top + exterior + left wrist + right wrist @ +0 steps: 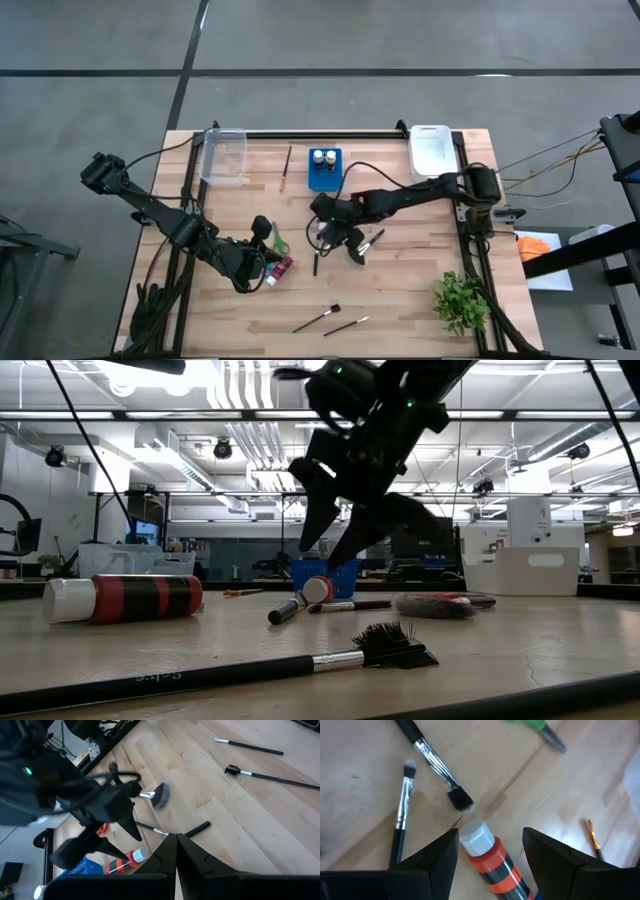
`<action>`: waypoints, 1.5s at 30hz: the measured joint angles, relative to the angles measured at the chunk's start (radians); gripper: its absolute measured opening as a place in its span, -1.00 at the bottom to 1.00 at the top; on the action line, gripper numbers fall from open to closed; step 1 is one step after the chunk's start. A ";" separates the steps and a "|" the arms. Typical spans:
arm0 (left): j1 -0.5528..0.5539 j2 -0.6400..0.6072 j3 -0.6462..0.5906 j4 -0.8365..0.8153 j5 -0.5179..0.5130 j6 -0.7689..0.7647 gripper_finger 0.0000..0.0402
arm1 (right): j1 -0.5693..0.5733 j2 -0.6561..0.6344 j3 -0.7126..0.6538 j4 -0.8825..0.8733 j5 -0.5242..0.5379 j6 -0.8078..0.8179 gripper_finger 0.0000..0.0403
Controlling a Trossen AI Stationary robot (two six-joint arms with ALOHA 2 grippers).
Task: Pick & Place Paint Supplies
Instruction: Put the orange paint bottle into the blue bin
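A red-orange paint bottle (485,857) with a white cap lies on its side on the table. My right gripper (490,852) stands open just above it, one finger on either side, touching nothing; the low view shows the right gripper (335,535) above the bottle (305,592). Two dark brushes (402,812) (437,765) lie just past the cap. My left gripper (175,851) is shut and empty, held above the table beside a red-striped bottle (282,267) and green scissors (280,243).
A blue bottle holder (324,168) with two bottles stands at the far middle, flanked by a clear bin (224,155) and a white bin (430,150). Two brushes (318,318) (347,325) lie near the front edge. A plant (460,300) stands at the near right.
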 joint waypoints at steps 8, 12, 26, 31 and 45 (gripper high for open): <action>0.000 0.000 0.000 0.000 0.000 -0.003 -0.94 | -0.046 0.074 0.061 -0.071 0.011 -0.021 0.09; 0.000 0.000 0.000 0.000 0.000 -0.003 -0.94 | -0.068 0.073 0.074 -0.091 0.010 -0.026 0.09; 0.000 0.000 0.000 0.000 0.001 -0.002 -0.94 | -0.136 0.063 0.074 -0.122 -0.049 -0.033 0.09; 0.000 0.000 0.000 0.000 0.001 0.006 -0.94 | -0.135 0.063 0.074 -0.121 -0.056 -0.047 0.09; 0.000 0.000 0.000 0.006 0.001 0.007 -0.94 | -0.136 0.063 0.074 -0.122 -0.141 -0.016 0.09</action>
